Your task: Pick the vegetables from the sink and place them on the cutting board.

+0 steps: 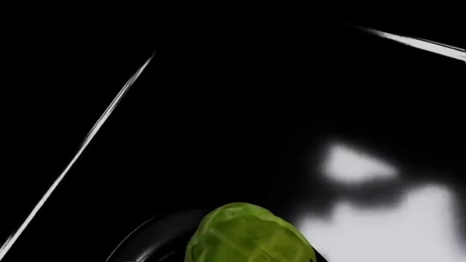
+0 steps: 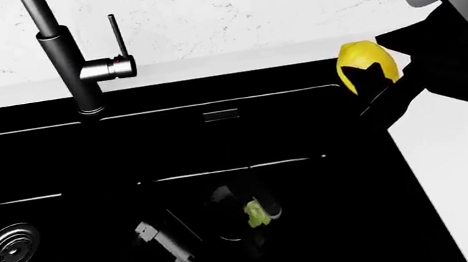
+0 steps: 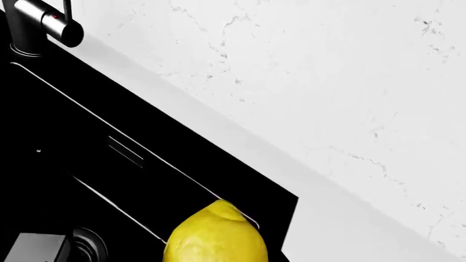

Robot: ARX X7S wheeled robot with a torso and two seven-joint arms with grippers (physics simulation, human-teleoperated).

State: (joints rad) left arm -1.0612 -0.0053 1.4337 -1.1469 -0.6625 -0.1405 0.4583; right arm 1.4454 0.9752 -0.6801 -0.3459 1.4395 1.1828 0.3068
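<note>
A pale green leafy ball point(image 1: 250, 234) sits at six o'clock against the black sink point(image 1: 218, 109) interior, with thin bright edge lines and a pale reflection at four o'clock.

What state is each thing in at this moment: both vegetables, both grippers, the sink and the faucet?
Yellow lemon-like vegetable: held by the right gripper, lifted above the sink's back right corner.
Green cabbage-like ball: down in the sink basin, at the left gripper; grip cannot be confirmed.
Sink: no water visible.
Faucet: upright, not running.
Cutting board: not in view.
</note>
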